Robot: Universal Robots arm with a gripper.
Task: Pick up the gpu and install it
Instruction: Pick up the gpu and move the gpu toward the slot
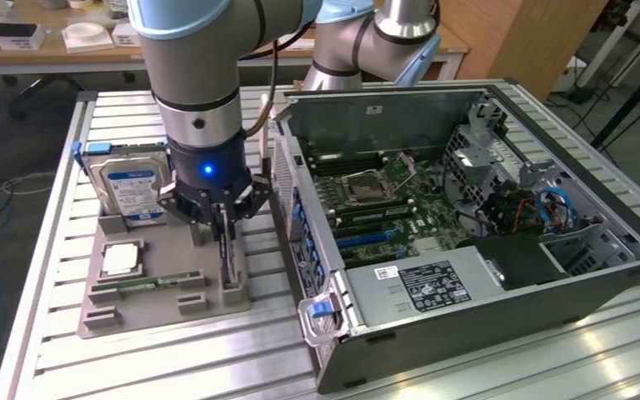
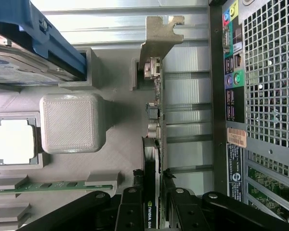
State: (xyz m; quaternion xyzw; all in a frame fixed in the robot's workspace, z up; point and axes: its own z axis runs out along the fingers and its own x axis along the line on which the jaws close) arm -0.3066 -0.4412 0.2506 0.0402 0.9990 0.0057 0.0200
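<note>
Currently we are releasing the gpu point(image 2: 154, 118) from the opening fingers of our gripper point(image 1: 227, 250), the card standing on edge in the grey holder tray point(image 1: 153, 315), just beside the computer case point(image 1: 297, 208). We are risking a jam if the card is tilting in its slot, and its silver bracket point(image 2: 156, 45) could catch the case's rear panel. Sharing the tray are the hard drive point(image 1: 131, 187), the processor point(image 1: 120, 260) and the memory stick point(image 1: 142, 285), all lying apart from our grip
</note>
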